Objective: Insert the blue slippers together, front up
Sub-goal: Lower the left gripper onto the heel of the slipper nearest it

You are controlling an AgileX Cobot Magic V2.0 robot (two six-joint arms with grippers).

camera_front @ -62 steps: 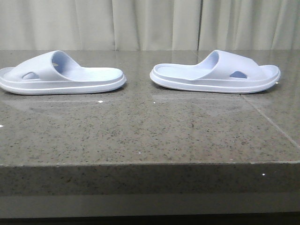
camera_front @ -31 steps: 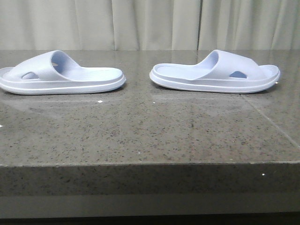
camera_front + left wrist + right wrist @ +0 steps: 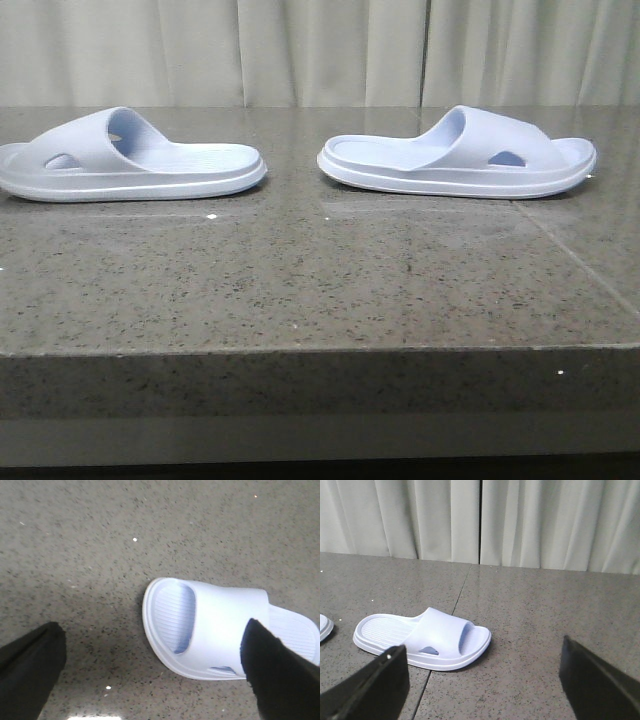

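My left gripper, two matte black fingers with blunt wedge-shaped tips, plain dark surfaces, my right gripper, the same black fingers with squared edges, a faint sheen along one rim, markings too dark to tell.

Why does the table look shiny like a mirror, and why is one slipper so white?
Front view: the polished stone table shows faint pale reflections under both slippers. Left wrist view: the slipper is overexposed, its strap nearly pure white, and the dark end effector fingers are blurred. Right wrist view: soft, even light.
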